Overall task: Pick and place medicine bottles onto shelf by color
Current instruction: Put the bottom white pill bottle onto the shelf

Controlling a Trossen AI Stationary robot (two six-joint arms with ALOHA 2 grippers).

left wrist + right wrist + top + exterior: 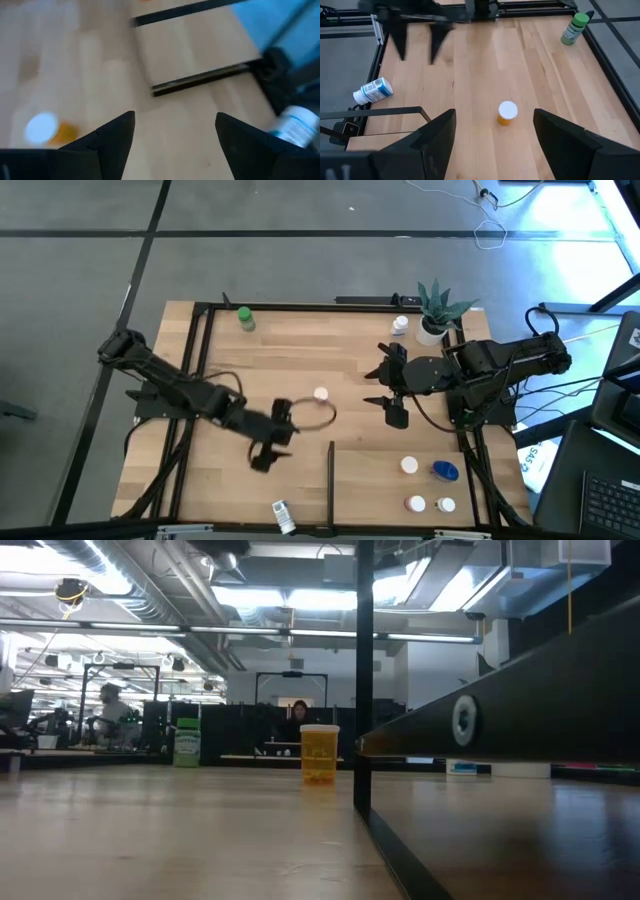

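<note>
An orange bottle with a white cap point(321, 394) point(507, 112) stands upright on the wood at mid-table. My right gripper point(380, 390) point(495, 145) hovers open just right of it, nothing between its fingers. My left gripper point(268, 448) point(175, 145) is open and empty, above the wood to the bottle's near left. A green bottle point(244, 318) stands at the far left. A white, blue-labelled bottle point(283, 515) point(373, 91) lies on its side by the near edge. On the shelf point(380, 480), right of the divider bar point(331, 478), stand three white-capped bottles point(409, 465) and a blue one point(445, 470).
A potted green plant point(435, 310) and a small white bottle point(400, 325) stand at the far right corner. Black frame rails point(190, 380) run along the table's sides. People sit at desks in the room beyond point(300, 720).
</note>
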